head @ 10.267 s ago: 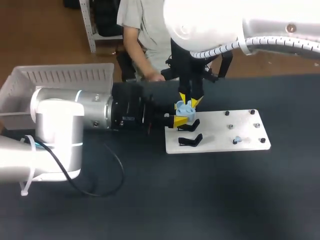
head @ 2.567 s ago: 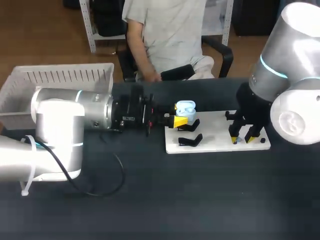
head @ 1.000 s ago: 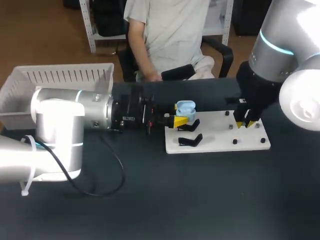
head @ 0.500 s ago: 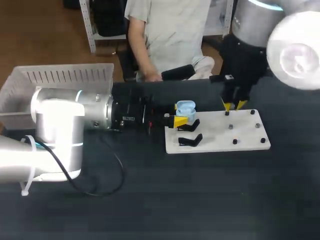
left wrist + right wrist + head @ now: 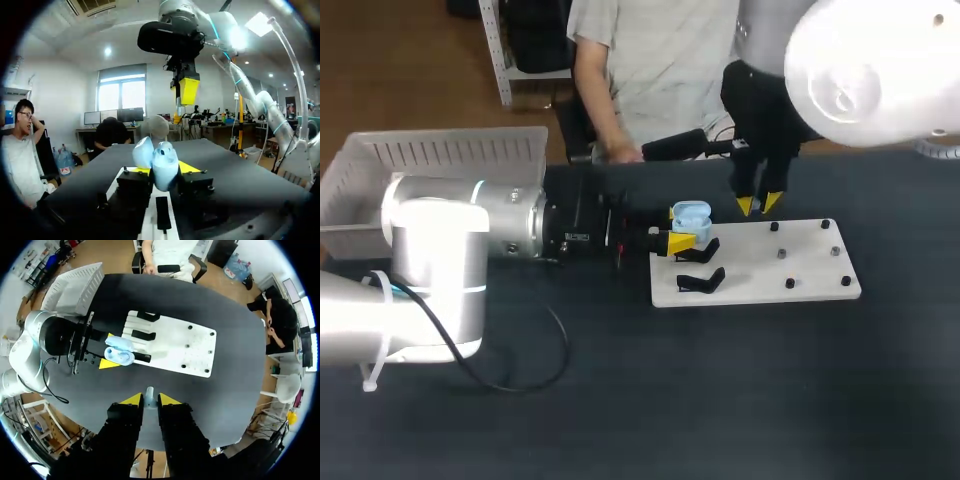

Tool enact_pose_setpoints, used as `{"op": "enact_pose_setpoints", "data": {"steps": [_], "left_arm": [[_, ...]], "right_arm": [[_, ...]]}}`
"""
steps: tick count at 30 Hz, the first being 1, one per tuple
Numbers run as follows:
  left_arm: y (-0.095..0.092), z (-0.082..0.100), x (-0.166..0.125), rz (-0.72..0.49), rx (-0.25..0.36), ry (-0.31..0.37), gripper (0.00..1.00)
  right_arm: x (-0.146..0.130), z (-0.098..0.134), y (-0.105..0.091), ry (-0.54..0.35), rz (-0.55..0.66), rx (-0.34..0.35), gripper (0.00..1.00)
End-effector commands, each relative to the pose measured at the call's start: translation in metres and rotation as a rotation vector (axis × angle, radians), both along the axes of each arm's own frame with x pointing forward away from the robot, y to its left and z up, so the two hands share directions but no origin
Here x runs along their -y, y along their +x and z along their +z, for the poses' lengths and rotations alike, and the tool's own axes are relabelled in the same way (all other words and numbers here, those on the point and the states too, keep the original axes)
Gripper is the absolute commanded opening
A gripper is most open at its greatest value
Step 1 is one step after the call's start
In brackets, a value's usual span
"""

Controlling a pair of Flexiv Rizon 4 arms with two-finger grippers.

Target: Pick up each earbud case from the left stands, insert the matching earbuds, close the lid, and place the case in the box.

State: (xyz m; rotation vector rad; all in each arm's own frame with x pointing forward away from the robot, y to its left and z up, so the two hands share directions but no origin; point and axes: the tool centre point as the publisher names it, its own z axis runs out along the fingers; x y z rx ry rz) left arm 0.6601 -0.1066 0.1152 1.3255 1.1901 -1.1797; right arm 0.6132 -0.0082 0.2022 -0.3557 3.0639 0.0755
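1 earbud (image 5: 149, 392), 1 open case (image 5: 691, 214)
Right gripper (image 5: 758, 205) pinches the earbud over the board's (image 5: 760, 282) far edge; left gripper (image 5: 682, 240) clamps the case just leftward.

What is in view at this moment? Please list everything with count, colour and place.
table: one, black, under everything
board: one, white, mid-table
earbud case: one, light blue, lid open, in the left tool at the board's left end
earbud: one, pale, in the right tool
stands: at least two, black, on the board's left end
pegs: six, dark, on the board's right half
box: one, white, slatted, at the table's far left
cable: one, black, looped on the table's left part
left tool: yellow tips, shut on the earbud case
right tool: yellow tips, shut on the earbud, raised by the board's far edge
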Motion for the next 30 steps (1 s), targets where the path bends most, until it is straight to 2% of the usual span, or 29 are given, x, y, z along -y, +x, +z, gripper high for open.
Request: {"op": "enact_pose_setpoints", "data": {"steps": [1, 4, 10, 18, 25, 26, 30], "left_arm": [[0.000, 0.000, 0.001, 0.001, 0.000, 0.002, 0.00], [0.000, 0.000, 0.001, 0.001, 0.000, 0.002, 0.00], [0.000, 0.000, 0.001, 0.001, 0.000, 0.002, 0.00], [0.000, 0.000, 0.001, 0.001, 0.000, 0.002, 0.00], [0.000, 0.000, 0.001, 0.001, 0.000, 0.002, 0.00], [0.000, 0.000, 0.001, 0.001, 0.000, 0.002, 0.00], [0.000, 0.000, 0.001, 0.001, 0.000, 0.002, 0.00]], "right_arm": [[0.000, 0.000, -0.001, 0.000, -0.001, 0.002, 0.00], [0.000, 0.000, -0.001, 0.000, -0.001, 0.002, 0.00], [-0.015, -0.008, 0.011, 0.055, 0.101, -0.021, 0.00], [-0.036, -0.005, 0.014, 0.016, 0.264, 0.003, 0.00], [-0.047, -0.006, 0.015, -0.019, 0.320, 0.009, 0.00], [-0.050, -0.008, 0.016, -0.051, 0.327, 0.019, 0.00], [-0.058, -0.012, 0.016, -0.049, 0.375, 0.018, 0.00]]}}
